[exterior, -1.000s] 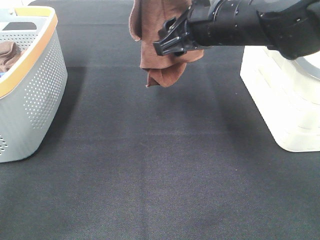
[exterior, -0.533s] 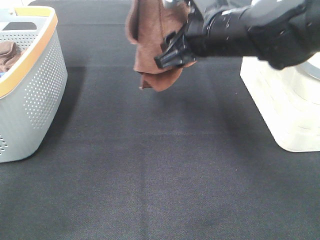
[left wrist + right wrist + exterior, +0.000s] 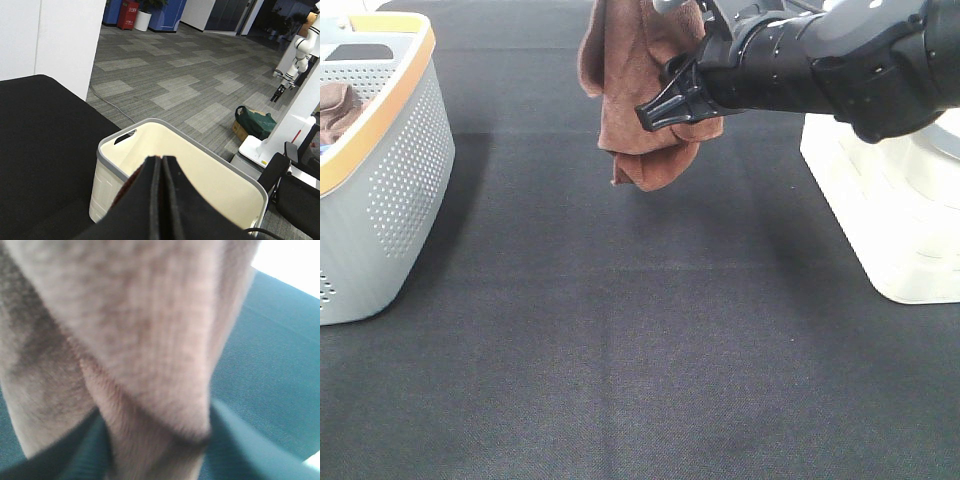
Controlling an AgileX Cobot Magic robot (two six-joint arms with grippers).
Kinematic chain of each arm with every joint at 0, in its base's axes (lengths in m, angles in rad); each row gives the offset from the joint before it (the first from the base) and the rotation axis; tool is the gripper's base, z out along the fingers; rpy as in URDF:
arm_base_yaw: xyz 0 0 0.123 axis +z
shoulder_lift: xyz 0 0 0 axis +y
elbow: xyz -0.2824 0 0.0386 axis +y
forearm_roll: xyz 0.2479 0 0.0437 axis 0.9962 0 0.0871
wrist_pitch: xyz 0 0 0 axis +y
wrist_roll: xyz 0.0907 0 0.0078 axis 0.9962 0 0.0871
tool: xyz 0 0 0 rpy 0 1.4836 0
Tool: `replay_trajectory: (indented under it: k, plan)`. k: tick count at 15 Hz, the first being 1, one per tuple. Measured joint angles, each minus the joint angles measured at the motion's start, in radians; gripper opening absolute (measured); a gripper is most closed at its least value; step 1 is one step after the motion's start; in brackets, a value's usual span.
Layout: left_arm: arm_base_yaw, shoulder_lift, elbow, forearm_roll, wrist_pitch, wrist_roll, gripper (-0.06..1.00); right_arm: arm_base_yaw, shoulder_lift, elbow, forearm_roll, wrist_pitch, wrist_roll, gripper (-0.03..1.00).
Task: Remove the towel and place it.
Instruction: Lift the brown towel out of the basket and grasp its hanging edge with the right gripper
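Observation:
The brown towel (image 3: 642, 85) hangs bunched in the air above the far middle of the black table (image 3: 640, 330). My right gripper (image 3: 667, 104) reaches in from the right and is shut on the towel. In the right wrist view the towel (image 3: 115, 340) fills most of the picture and the fingers show at the bottom edge. My left gripper (image 3: 161, 200) is out of the exterior view. In the left wrist view its two fingers are pressed together with the brown towel between them, in front of a cream bin (image 3: 200, 170).
A grey perforated basket with an orange rim (image 3: 390, 100) stands at the left edge and holds another brown cloth (image 3: 335, 108). A white ribbed bin (image 3: 880, 220) stands at the right edge. The black tablecloth lies flat between them.
The towel swung a little left and down, then came back right and slightly lower. The right arm shifted a little and stayed shut on the towel.

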Motion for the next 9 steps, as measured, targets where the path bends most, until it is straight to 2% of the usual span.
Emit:
replay_trajectory:
  k: [1,2,4,6,9]
  plan:
    - [0.000,0.000,0.000,0.000,0.000,0.000,0.00,0.000,0.000,0.000,0.000,0.000,0.000,0.46]
    - [0.000,0.000,0.000,0.000,0.000,0.000,0.00,0.000,0.000,0.000,0.000,-0.002,-0.003,0.36]
    - [0.000,0.000,0.000,0.000,-0.007,0.000,0.00,0.000,0.000,0.000,0.000,-0.002,-0.005,0.25]
    - [0.000,0.000,0.000,0.000,-0.026,0.000,0.00,0.000,0.000,0.000,0.000,-0.002,-0.014,0.22]
    - [0.000,0.000,0.000,0.063,-0.088,0.000,0.00,0.000,0.000,0.000,0.043,-0.003,-0.032,0.23]
